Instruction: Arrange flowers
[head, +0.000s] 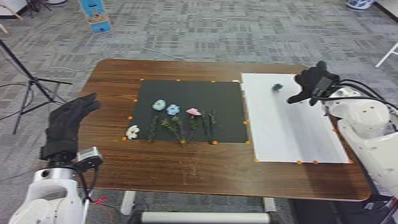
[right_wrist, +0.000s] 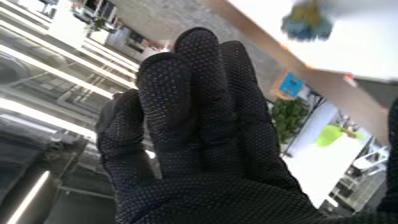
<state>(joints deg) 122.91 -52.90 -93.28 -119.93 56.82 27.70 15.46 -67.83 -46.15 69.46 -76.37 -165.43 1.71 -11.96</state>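
Note:
My right hand (head: 314, 83) is over the upper right part of the white sheet, its fingers relaxed; in the right wrist view the same hand (right_wrist: 200, 125) has its fingers partly curled and holds nothing. Just beside it on the sheet is a small dark blue-green object (head: 277, 87), a blurred bluish thing (right_wrist: 306, 22) in the right wrist view. On the black mat lie a pale blue flower (head: 159, 105), a blue flower (head: 173, 109), a pink flower (head: 193, 111) and a white flower (head: 132, 132), with green stems (head: 181, 129). My left hand (head: 73, 116) stays open off the table's left edge.
The black mat (head: 195, 89) lies left of the white sheet (head: 298, 137) on the brown table (head: 178, 172). Small orange markers line both. A black tripod (head: 34, 80) stands on the floor left of the table.

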